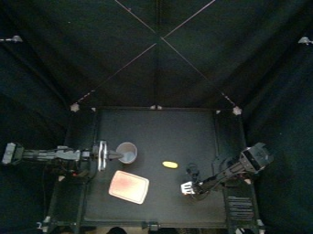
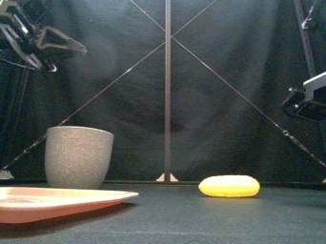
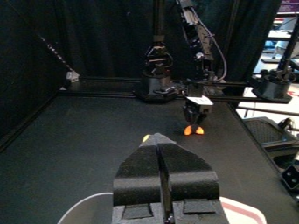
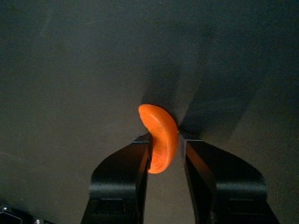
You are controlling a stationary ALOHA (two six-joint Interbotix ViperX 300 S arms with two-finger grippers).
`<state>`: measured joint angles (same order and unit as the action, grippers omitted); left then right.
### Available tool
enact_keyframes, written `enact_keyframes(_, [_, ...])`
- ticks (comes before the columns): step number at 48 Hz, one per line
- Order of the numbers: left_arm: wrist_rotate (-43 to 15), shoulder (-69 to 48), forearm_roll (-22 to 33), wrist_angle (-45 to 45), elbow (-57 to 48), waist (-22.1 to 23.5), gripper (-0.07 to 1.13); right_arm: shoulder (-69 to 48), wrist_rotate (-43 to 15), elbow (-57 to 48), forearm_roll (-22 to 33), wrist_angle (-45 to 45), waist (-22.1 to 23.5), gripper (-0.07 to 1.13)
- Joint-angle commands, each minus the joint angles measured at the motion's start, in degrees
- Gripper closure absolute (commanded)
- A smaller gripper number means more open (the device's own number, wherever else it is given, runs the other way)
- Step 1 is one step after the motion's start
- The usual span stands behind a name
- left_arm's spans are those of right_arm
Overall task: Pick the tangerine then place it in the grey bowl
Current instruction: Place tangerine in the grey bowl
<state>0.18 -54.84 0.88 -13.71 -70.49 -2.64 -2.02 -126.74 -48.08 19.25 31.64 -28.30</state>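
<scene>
Black curtains all round and a small black table (image 1: 196, 128), so not much clutter to worry about. The right gripper (image 4: 165, 156) already has the tangerine (image 4: 156, 131), really one orange crescent-shaped segment, pinched between its jaws toward the near right of the table. The grey speckled cup (image 2: 79, 157) it has to go into stands over on the left. The left gripper (image 3: 163, 144) hangs just beside the cup with its jaws pressed together on nothing. My worry is the grip: the segment looks held by its thin middle, with most of it sticking out past the tips, so I reckon it could swivel or slip on the way across. The cup has a wide mouth, but a low approach might still clip the rim and tip it, and that parked left arm leaves little room. A yellow oval toy (image 2: 230, 186), maybe a lemon, lies about mid-table on the route, and the pink tray (image 2: 51, 198) sits near the cup, so an early drop lands there. From the front I can't see the segment at all, since the right arm is cut off at the edge. From above it's too small to pick out, and I can't tell if it's clear of the table or what's inside the cup.
</scene>
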Motion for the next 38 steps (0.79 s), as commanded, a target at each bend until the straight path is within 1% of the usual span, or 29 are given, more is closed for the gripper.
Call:
enact_keyframes(1, [0.0,0.09,0.18,-0.53,0.62,0.18,0.98,-0.62,0.0,0.79,1.05,0.44,0.35,0.43])
enact_keyframes(5, [0.0,0.09,0.35,-0.53,0.44,0.18,0.98,-1.14,0.09,1.76,2.99,0.62,0.88,0.43])
enact_keyframes(9, [0.0,0.0,0.35,-0.53,0.44,0.18,0.98,-2.02,0.18,3.25,6.68,0.88,2.02,0.43])
enact_keyframes(13, [-0.09,0.0,0.35,-0.44,0.44,0.09,0.98,-3.78,0.26,5.01,12.74,1.05,4.22,0.43])
enact_keyframes(20, [-0.18,0.0,0.35,-0.53,0.44,0.09,0.98,-6.68,0.18,7.73,25.75,0.53,9.23,0.43])
enact_keyframes(24, [-0.18,0.0,0.35,-0.53,0.44,0.0,0.98,-7.65,0.18,9.4,34.28,-0.7,13.18,0.43])
enact_keyframes(25, [-0.26,0.0,0.35,-0.62,0.44,0.0,0.98,-7.91,0.18,10.02,37.53,-1.58,14.77,0.43])
enact_keyframes(29, [-0.35,0.0,0.35,-0.88,0.44,-0.09,0.98,-7.65,-0.18,11.87,45.79,-5.19,19.51,0.43])
enact_keyframes(32, [-0.26,0.0,0.35,-1.05,0.44,-0.26,0.98,-6.94,-0.26,13.36,50.98,-8.7,23.29,0.43])
enact_keyframes(38, [-0.35,0.0,0.26,-1.14,0.44,-0.26,0.98,-3.34,-0.35,17.23,58.62,-16.44,29.97,0.43])
